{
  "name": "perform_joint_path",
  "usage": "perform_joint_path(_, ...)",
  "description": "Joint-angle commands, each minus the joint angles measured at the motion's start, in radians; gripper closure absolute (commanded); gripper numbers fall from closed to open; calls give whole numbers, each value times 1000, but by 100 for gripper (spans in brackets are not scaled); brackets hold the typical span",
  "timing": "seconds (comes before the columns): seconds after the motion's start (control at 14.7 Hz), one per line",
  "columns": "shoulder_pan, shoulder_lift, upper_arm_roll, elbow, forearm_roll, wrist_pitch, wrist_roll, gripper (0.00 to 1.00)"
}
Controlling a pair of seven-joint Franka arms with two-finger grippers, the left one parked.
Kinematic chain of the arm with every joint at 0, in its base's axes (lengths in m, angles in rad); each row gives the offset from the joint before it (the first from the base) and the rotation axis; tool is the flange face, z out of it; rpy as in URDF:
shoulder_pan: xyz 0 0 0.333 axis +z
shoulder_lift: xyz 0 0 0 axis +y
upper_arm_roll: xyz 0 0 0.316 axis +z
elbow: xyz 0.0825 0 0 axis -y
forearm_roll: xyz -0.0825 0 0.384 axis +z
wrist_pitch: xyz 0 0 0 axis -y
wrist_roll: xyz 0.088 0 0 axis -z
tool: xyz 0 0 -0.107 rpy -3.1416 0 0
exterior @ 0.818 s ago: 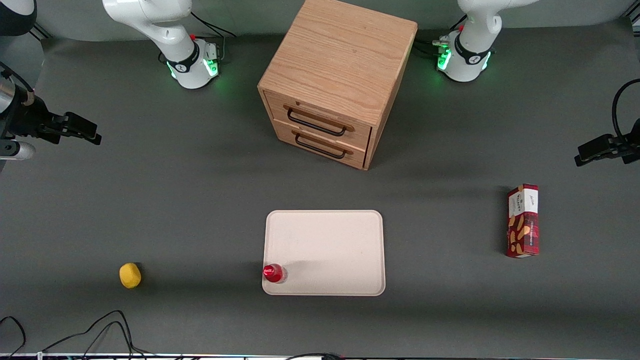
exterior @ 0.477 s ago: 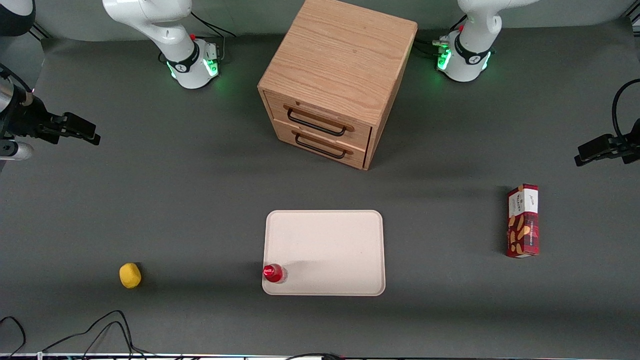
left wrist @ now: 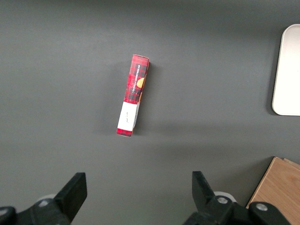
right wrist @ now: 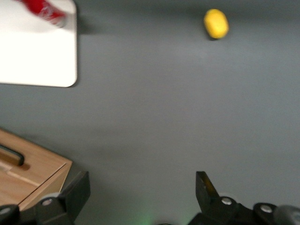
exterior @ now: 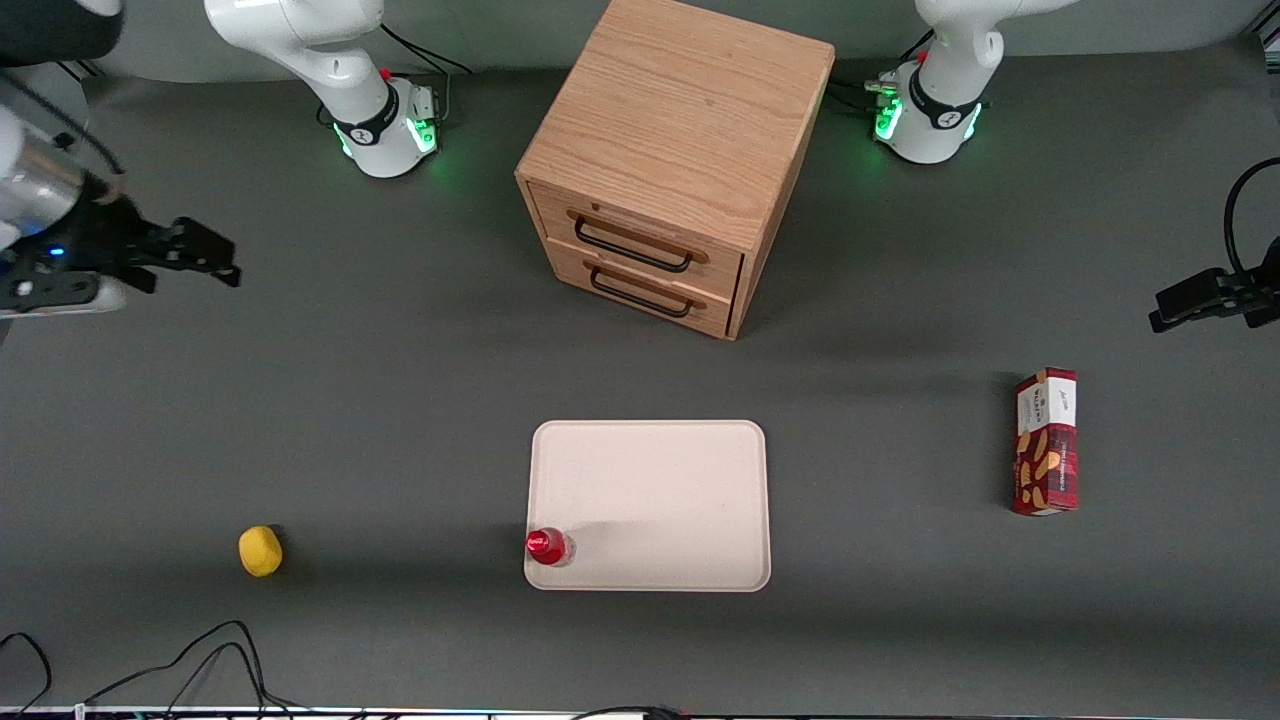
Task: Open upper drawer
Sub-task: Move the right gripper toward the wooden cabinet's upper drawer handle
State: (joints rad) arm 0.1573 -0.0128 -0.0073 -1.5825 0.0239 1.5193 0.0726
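Upper drawer [exterior: 640, 236] shut, in cabinet [exterior: 680, 120] at 12 o'clock from tray [exterior: 650, 505]. Gripper [exterior: 215, 262] well apart toward working arm's end, apparently wide open, holding nothing.

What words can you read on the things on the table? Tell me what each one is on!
Red snack box: white and gold print, too small to read.
Red bottle on the white tray: white marking, blurred, unreadable.
Upper drawer, lower drawer, yellow fruit: no text.
Gripper, open above the table toward the working arm's end: no text.
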Motion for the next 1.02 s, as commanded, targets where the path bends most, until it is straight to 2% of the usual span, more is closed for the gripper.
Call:
perform_joint_path(0.0,62,-1,1,-2,36,18,-1,0)
perform_joint_path(0.14,99,7,51,-2,76,54,-1,0)
perform_joint_path(0.27,125,13,130,1,74,67,-5,0)
perform_joint_path(0.68,390,155,139,133,70,93,-1,0)
perform_joint_path(0.95,468,227,139,180,77,96,-14,0)
